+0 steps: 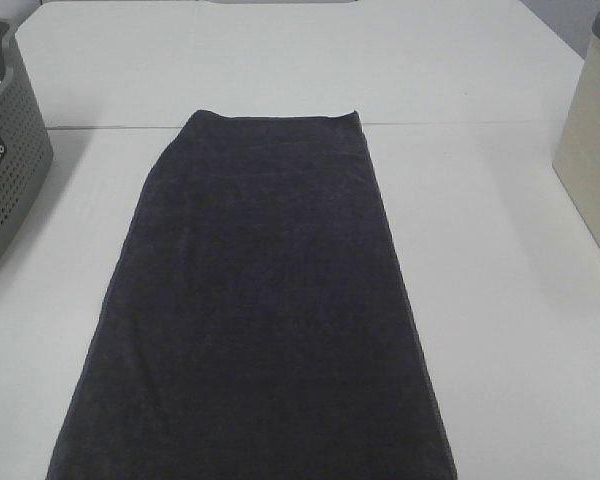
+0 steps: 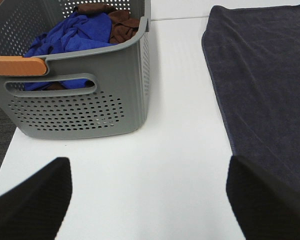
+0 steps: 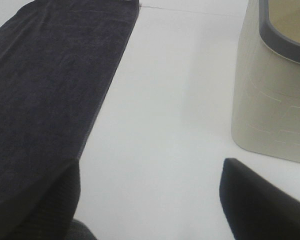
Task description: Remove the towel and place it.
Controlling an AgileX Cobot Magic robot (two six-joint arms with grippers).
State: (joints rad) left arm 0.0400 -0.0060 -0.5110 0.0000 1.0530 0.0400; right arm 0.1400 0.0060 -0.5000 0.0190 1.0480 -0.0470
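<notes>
Towel (image 1: 265, 310): flat on white table (image 1: 500, 300), between both grippers. Left gripper (image 2: 150, 200) wide open, empty; grey basket (image 2: 90, 105) beyond. Right gripper (image 3: 150, 200) wide open, empty; beige bin (image 3: 270, 110) beyond its outer finger.

Wide bare strips of white table (image 1: 500, 300) run on both sides of the flat dark charcoal terry towel (image 1: 260, 320), so I can pass there freely. Blocking at left edge of the overhead frame: grey perforated plastic basket (image 1: 5, 160), holding blue and brown cloths (image 2: 75, 35). At right edge: beige plastic bin with grey rim (image 1: 592, 150). Upper frame, beyond the towel, is bare table.
</notes>
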